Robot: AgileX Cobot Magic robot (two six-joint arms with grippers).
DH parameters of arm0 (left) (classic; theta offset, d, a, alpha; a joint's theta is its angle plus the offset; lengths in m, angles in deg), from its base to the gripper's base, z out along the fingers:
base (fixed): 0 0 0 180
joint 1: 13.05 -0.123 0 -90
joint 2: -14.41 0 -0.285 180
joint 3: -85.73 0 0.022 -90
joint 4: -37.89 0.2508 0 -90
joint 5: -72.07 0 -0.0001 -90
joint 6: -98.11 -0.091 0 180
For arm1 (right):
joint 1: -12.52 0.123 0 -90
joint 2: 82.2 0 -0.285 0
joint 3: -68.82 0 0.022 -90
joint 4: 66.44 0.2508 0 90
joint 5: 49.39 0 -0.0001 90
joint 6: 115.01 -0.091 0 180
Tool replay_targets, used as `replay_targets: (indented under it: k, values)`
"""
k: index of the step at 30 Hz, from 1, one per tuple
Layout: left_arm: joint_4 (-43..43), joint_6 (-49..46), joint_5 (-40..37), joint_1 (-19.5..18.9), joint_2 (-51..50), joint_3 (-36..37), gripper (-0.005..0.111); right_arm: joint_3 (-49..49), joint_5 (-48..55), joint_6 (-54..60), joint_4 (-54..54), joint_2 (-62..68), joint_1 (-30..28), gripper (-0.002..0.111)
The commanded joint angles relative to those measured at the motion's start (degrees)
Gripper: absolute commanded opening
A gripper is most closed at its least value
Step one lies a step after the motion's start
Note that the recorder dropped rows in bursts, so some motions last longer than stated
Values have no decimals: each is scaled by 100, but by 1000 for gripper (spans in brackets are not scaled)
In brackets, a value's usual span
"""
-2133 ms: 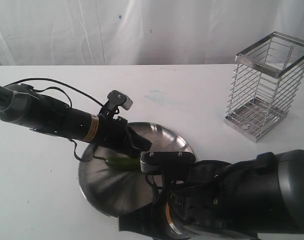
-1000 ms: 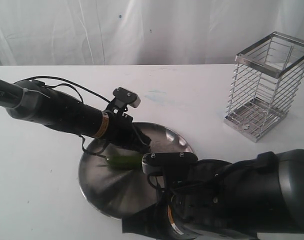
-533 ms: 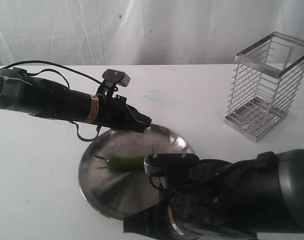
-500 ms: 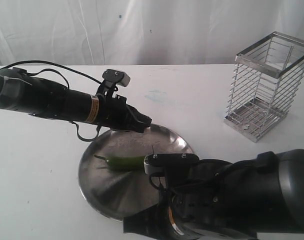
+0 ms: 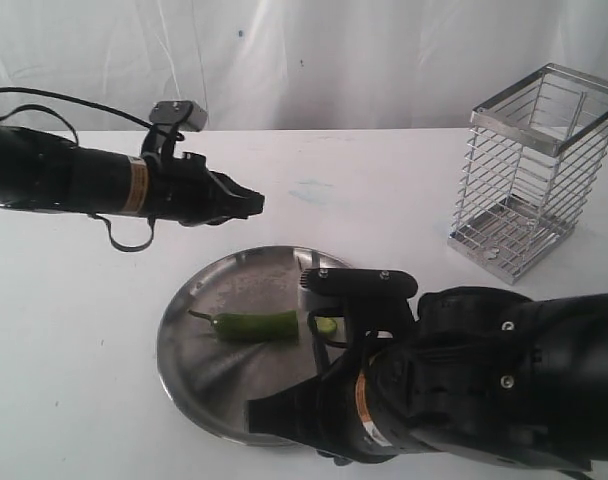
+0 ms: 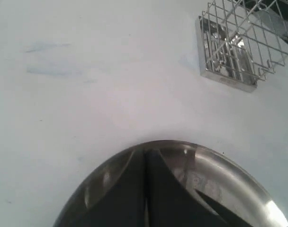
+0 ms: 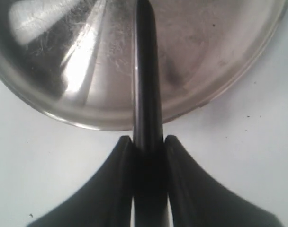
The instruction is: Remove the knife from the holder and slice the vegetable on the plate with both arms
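Note:
The green vegetable (image 5: pixel 249 325) lies on the steel plate (image 5: pixel 209 375), with a small cut-off piece (image 5: pixel 327 326) beside its right end. My left gripper (image 5: pixel 254 203) hovers shut and empty above the table behind the plate's left side; in the left wrist view its fingertips (image 6: pixel 146 158) meet over the plate's rim (image 6: pixel 220 163). My right gripper (image 7: pixel 148 142) is shut on the black knife (image 7: pixel 145 80), which reaches out over the plate (image 7: pixel 210 52). In the exterior view the bulky right arm (image 5: pixel 464 390) partly hides that gripper and the knife. The wire holder (image 5: pixel 537 170) stands empty at the far right.
White table all around, with a white curtain behind it. The holder (image 6: pixel 236 45) also shows in the left wrist view, well beyond the plate. The right arm covers the plate's near right part.
My left gripper has lifted and drawn back to the left, off the plate. A cut piece now shows at the vegetable's right end. The right arm shifted slightly.

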Motion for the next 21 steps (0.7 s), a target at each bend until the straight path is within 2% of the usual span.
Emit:
replay_targets:
  k: [1, 5, 9, 12, 14, 18, 21]
  values:
    - [3, -7, -200, -69, 606, 572, 0, 4, -8, 5, -107, -166, 29, 0]
    - [61, -375, -239, -69, 1049, 1044, 0, 15, 27, 20, -83, -247, 234, 0]
    - [505, -468, -167, -69, 1505, 1249, 0, 15, 16, 156, -83, -268, 496, 0]
    - [1208, 806, -1225, -29, 1950, 1350, 0, 15, 16, 279, -56, -268, 640, 0]
    - [1253, 1548, -1961, -5, 2209, 1500, 0, 15, 16, 279, -56, -268, 713, 0]
    - [1253, 1615, -3236, -5, 2627, 1849, 0, 15, 27, 430, -88, -268, 759, 0]
    - [1253, 1091, -4455, -5, 2725, 2062, 0, 15, 90, 573, -88, -268, 759, 0]
